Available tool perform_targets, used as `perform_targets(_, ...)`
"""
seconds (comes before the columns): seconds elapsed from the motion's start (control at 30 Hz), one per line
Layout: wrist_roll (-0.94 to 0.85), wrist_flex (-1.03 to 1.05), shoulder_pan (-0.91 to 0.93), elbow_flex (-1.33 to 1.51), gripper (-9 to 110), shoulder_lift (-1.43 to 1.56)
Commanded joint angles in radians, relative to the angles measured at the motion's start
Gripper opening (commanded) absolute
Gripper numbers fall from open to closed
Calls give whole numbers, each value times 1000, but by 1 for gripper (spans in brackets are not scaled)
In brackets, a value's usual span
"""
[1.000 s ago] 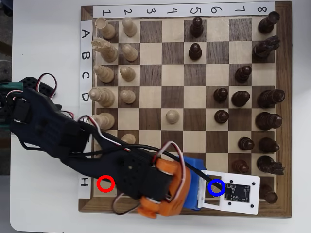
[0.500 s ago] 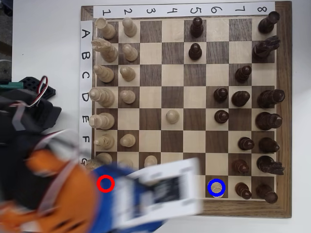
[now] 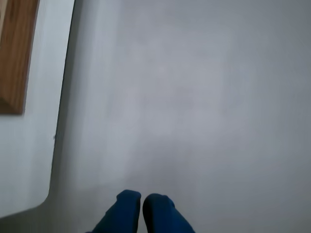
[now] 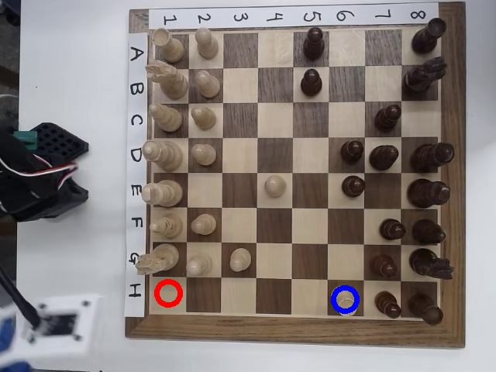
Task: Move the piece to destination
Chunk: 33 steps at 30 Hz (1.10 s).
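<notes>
In the wrist view the gripper [image 3: 142,200] shows blue fingertips nearly touching, holding nothing. In the overhead view, lower right, the pale piece [image 4: 346,303] stands inside the blue-ringed destination [image 4: 335,292]. The move looks finished.

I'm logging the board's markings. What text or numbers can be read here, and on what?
"1 2 3 4 5 6 7 8": white paper strip along the chessboard's top edge in the overhead view.
"A B C D E F G H": white paper strip down its left edge.
Wrist view: no text.
</notes>
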Motion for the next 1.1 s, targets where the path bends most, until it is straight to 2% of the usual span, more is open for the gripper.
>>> perform_targets(0.0, -249, -155, 391, 689, 0, 621)
perform_targets(0.33, -249, -255, 477, 1088, 0, 798)
perform_targets(0.63, -206, -244, 476, 1290, 0, 910)
perform_targets(0.83, -172, -167, 446, 1287, 0, 953)
perform_targets(1.07, -178, -173, 445, 1287, 0, 954)
